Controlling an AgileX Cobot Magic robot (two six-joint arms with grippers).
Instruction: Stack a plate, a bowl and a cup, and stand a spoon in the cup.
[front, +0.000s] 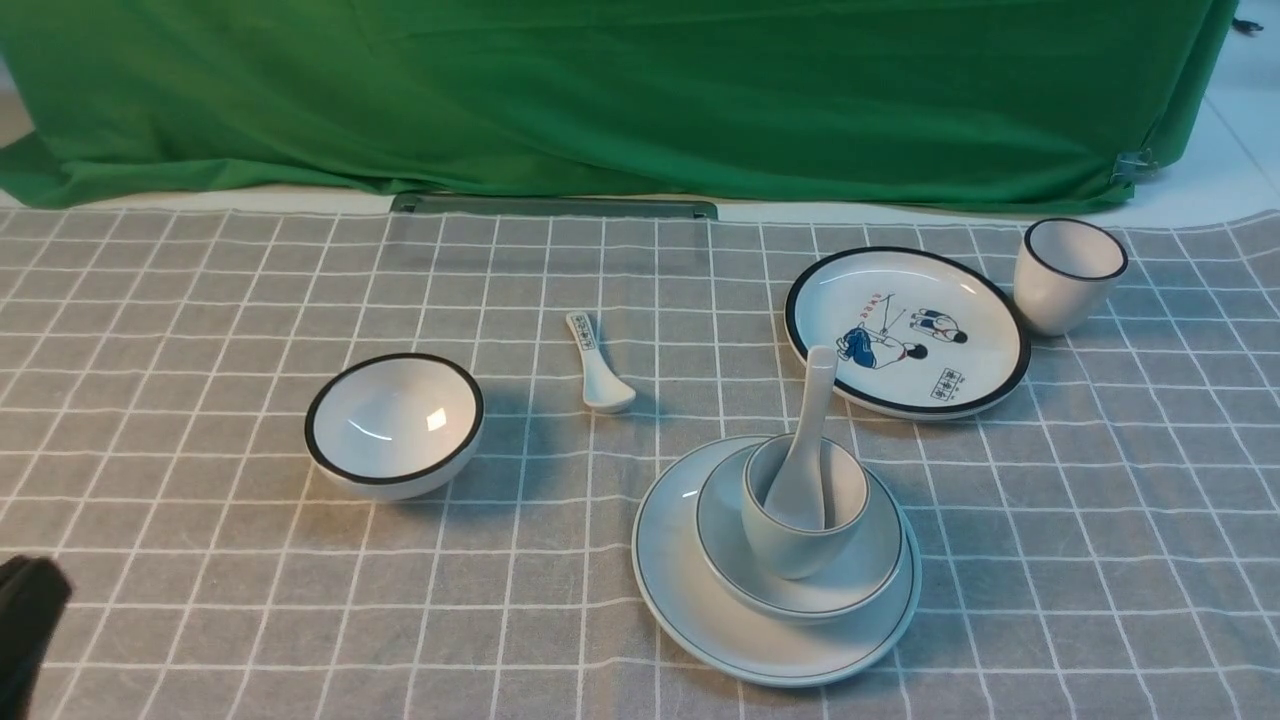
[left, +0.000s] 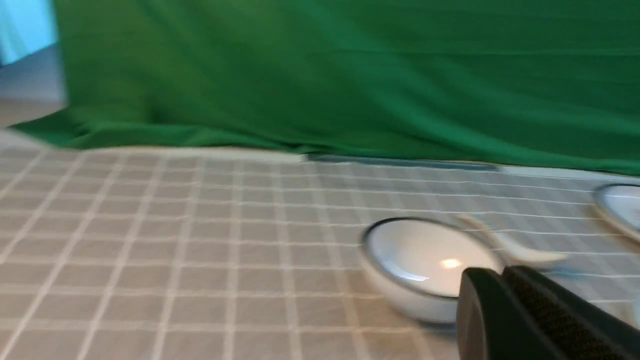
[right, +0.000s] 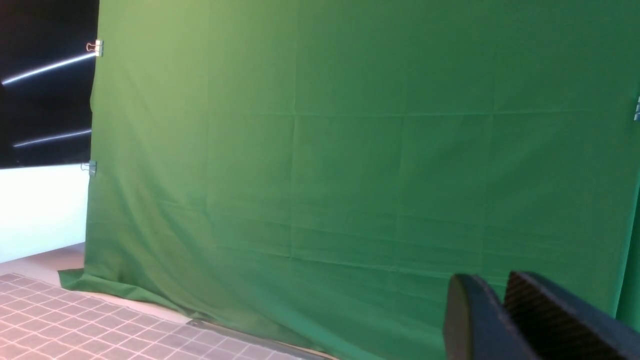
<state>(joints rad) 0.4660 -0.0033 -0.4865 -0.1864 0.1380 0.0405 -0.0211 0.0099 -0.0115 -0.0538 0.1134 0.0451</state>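
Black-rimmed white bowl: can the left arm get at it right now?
Probably yes. The black-rimmed white bowl stands alone on the checked grey tablecloth, and the left gripper, shut and empty, has nothing between it and the bowl.

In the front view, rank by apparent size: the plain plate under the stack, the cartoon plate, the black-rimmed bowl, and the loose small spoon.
1. Plain plate, slightly widest, though it sits nearer the camera than the cartoon plate, so the true order is unsure.
2. Cartoon plate.
3. Black-rimmed bowl.
4. Small spoon.

Spoon (front: 803, 455) in cup (front: 800, 540), on bowl (front: 860, 580), on plate (front: 680, 590)
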